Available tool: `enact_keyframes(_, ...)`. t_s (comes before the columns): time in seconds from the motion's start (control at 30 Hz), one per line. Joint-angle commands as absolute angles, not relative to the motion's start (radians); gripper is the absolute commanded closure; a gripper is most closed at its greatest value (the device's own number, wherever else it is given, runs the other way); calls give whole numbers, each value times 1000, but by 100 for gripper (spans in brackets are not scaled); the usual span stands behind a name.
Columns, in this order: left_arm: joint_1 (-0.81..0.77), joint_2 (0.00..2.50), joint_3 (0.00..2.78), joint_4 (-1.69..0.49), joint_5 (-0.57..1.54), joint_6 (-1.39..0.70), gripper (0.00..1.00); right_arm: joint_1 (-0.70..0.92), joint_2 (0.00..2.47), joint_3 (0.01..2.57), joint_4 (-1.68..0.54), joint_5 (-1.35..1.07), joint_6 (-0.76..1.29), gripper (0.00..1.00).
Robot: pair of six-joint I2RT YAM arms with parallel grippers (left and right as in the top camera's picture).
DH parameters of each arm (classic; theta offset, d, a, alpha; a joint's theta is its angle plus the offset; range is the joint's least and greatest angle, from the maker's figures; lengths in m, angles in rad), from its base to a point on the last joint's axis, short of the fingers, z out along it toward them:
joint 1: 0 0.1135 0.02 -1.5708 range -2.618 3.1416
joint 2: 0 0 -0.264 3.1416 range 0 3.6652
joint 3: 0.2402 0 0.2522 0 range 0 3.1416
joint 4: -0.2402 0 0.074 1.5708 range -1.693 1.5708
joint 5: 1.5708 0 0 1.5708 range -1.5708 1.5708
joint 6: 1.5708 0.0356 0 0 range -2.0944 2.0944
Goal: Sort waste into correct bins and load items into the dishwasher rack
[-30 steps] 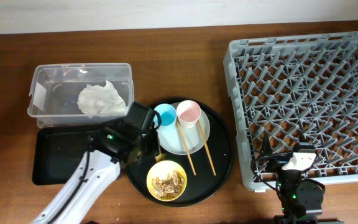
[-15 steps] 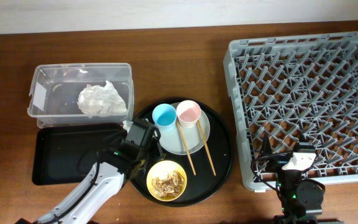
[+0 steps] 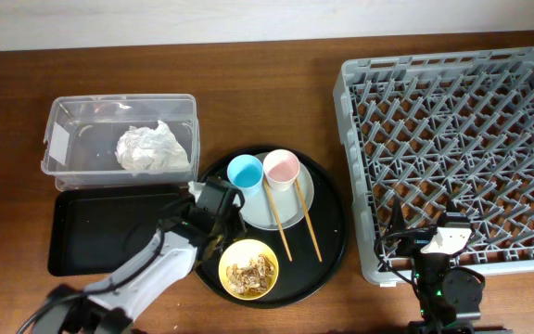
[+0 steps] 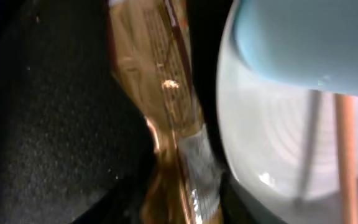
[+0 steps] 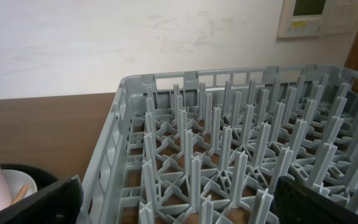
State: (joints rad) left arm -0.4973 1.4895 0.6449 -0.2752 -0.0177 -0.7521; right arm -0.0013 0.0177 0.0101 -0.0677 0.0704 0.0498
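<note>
The brown-and-gold wrapper (image 4: 166, 93) lies on the big round black tray (image 3: 332, 232), just left of the white plate (image 3: 290, 211). My left gripper (image 3: 219, 211) is down on the wrapper, which fills the narrow gap between the jaws (image 4: 185, 205). The blue cup (image 3: 246, 172) and pink cup (image 3: 281, 170) stand on the plate, with two chopsticks (image 3: 295, 223) across it. The yellow bowl (image 3: 235, 252) holds tan scraps (image 3: 251, 271). The napkin (image 3: 151, 148) lies in the clear tub (image 3: 63, 111). My right gripper (image 5: 179, 202) is open and empty at the front edge of the grey rack (image 3: 452, 158).
The shallow black rectangular tray (image 3: 91, 232) lies in front of the clear tub, beside my left arm. In the left wrist view the blue cup (image 4: 303, 43), the plate (image 4: 272, 137) and a chopstick (image 4: 347, 155) sit close on the right.
My left gripper moved almost straight down beside the blue cup onto the wrapper at the plate's left edge. The right arm has not moved.
</note>
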Motion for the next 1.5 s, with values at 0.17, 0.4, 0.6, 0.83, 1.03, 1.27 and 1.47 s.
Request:
enact_keyframes(0.17,-495,1378,657,-282,-26,-751,72,-8,13,6,-75,76,53,1)
enact_keyframes(0.4,-479,1222,657,-406,-84,-751,95,-8,13,6,-75,76,53,1)
enact_keyframes(0.6,-294,1017,657,-537,-197,-751,99,-8,13,6,-75,76,53,1)
enact_keyframes(0.83,1,985,655,-659,-208,-751,99,-8,13,6,-75,76,53,2)
enact_keyframes(1.03,150,1101,640,-670,-214,-751,41,-8,13,6,-75,76,53,1)
enact_keyframes(1.27,158,1128,662,-665,-190,-680,25,-8,13,6,-75,76,53,1)
enact_keyframes(1.47,158,1016,772,-746,-45,-513,28,-8,13,6,-75,76,53,1)
